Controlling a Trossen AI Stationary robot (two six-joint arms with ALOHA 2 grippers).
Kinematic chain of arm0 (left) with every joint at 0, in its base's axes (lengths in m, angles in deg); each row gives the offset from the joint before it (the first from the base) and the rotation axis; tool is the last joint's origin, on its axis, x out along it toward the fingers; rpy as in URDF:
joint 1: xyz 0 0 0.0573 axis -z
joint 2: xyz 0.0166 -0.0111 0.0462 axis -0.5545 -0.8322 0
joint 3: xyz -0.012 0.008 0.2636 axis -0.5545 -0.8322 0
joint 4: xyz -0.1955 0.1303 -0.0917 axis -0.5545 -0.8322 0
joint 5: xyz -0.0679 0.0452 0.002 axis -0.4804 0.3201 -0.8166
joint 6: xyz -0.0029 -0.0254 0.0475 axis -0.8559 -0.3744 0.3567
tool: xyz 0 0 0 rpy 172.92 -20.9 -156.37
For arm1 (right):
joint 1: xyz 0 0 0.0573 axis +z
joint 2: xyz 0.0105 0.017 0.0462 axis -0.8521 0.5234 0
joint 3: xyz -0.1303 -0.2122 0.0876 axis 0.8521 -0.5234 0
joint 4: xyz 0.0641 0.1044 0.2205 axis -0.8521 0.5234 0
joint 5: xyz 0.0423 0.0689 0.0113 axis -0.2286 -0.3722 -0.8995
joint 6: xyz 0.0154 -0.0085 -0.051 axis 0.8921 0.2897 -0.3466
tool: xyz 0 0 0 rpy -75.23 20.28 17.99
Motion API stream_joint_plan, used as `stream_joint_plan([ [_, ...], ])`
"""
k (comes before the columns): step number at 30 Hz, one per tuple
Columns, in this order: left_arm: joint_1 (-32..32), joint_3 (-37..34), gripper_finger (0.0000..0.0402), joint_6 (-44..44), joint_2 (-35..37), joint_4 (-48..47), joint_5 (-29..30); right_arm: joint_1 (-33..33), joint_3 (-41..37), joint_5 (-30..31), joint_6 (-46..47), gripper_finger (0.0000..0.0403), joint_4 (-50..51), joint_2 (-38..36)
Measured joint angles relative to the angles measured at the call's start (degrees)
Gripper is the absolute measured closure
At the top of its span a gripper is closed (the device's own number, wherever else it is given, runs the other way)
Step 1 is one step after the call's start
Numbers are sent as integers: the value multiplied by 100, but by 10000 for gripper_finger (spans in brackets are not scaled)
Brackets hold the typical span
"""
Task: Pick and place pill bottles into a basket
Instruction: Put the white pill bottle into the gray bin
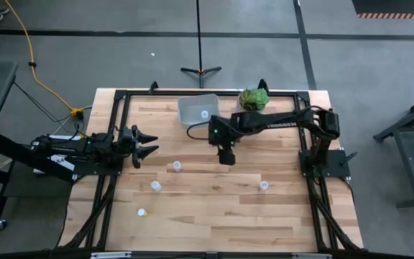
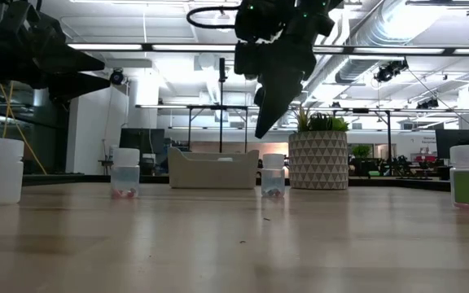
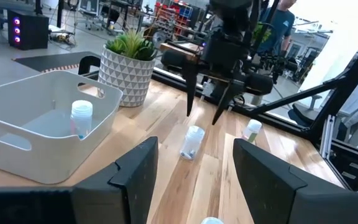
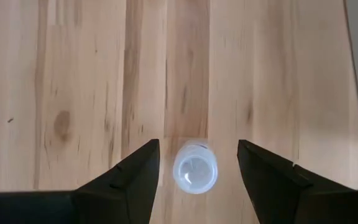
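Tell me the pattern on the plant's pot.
The plant pot is white with a grey triangle pattern, clearest in the left wrist view.

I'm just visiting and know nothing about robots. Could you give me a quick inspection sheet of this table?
Surface: wooden table, black frame.
Job's things: one pill bottle in the basket; four bottles standing on the table; a fifth bottle under the right gripper.
Clutter: potted plant beside the basket.
Grippers: right gripper above the fifth bottle, jaws open; left gripper at the table's left edge, jaws open.
Cables: yellow cable on the floor.
Surroundings: stand behind the table; a person beyond.
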State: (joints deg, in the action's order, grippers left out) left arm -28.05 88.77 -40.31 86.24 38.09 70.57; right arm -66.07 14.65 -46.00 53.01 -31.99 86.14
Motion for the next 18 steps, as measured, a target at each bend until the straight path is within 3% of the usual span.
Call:
stream_joint_plan([
  [11,1,0,158,0,0,0,0,89,-37,271,-429,191,55,164],
  [18,1,0,158,0,0,0,0,91,-464,262,-577,192,-39,177],
])
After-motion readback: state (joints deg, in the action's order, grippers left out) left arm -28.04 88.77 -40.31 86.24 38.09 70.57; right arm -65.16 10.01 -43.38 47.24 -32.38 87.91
